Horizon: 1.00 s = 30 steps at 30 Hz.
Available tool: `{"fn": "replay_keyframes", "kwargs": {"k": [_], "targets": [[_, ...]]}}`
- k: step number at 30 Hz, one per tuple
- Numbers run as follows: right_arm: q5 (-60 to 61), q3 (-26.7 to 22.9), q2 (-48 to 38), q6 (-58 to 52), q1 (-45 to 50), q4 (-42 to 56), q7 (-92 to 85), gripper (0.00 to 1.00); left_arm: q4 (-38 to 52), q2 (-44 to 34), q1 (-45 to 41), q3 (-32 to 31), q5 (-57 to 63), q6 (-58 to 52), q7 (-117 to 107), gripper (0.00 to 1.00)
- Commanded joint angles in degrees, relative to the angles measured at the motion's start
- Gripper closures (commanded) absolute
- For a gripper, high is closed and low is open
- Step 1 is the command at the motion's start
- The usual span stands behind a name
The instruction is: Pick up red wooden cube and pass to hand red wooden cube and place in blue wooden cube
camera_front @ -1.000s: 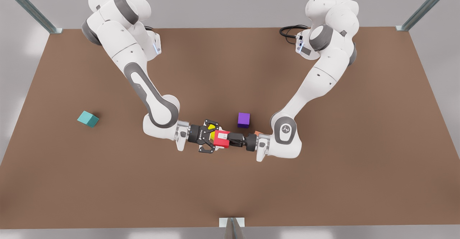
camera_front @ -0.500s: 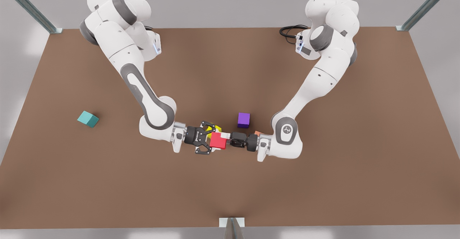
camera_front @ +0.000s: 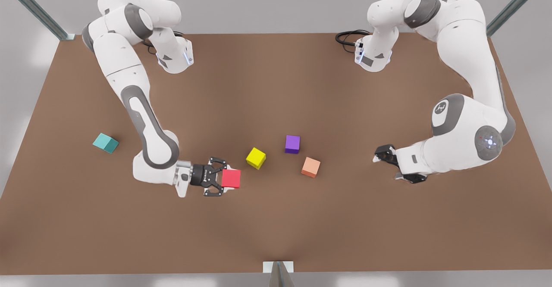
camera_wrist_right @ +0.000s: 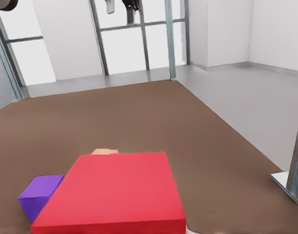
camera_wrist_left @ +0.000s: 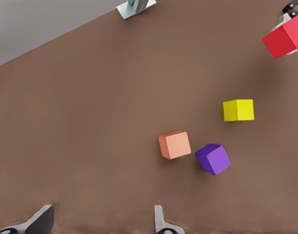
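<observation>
Red wooden cube (camera_front: 231, 178) in level right pincer (camera_front: 221, 177)

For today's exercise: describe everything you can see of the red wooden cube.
The red wooden cube is small, bright red and plain-faced, with flat matte sides and sharp edges. The right end effector is shut on it, on the front view's left, holding it above the brown table, apart from the yellow cube.
</observation>
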Motion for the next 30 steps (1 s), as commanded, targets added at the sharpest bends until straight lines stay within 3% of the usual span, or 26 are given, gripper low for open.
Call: {"fn": "replay_keyframes", "kwargs": {"k": [1, 2, 3, 7, 10, 13, 18, 25, 30], "targets": [[-15.05, -2.28, -1.59, -6.48, -0.16, 0.26, 33.58, 0.63, -14.43, -13.55, -5.95, 14.73, 4.7, -3.16, -25.41, 0.0], [-22.43, -4.92, -3.0, -10.52, 0.11, 0.35, 42.63, 0.62, -32.06, -25.73, -18.55, 32.72, -5.1, 9.27, -22.17, 0.0], [-30.36, -7.65, -3.62, -11.67, 0.28, 1.58, 49.24, 0.62, -27.71, -22.33, -18.57, 30.64, -4.07, 3.69, -21.62, 0.0], [-52.94, -12.49, -4.31, -15.54, 0.02, 4.75, 78.84, 0.62, -26.65, -19.16, -19.1, 29.85, -6.26, 2.18, -21.36, 0.0], [-60.34, -15.3, -11.7, -20.55, -0.24, 1.32, 94.33, 0.62, -25.77, -19.95, -18.66, 27.03, -9.51, -0.11, -21.27, 0.0], [-68.43, -17.06, -17.41, -20.03, -0.6, -3.78, 96.36, 0.62, -23.75, -19.86, -18.22, 27.03, -11.01, -3.18, -21.27, 0.0], [-68.6, -21.45, -18.91, -18.27, -1.04, -10.19, 97.5, 0.62, -22.96, -19.6, -17.78, 27.03, -11.27, -3.79, -21.27, 0.0], [-79.49, -22.25, -20.31, -16.51, -3.05, -14.24, 97.94, 0.62, -22.87, -19.51, -17.25, 27.03, -13.29, -4.32, -21.27, 0.0], [-83.36, -22.25, -20.58, -8.43, -8.07, -18.01, 92.58, 0.62, -22.96, -19.25, -17.69, 26.94, -13.2, -4.5, -21.27, 0.0]]}}
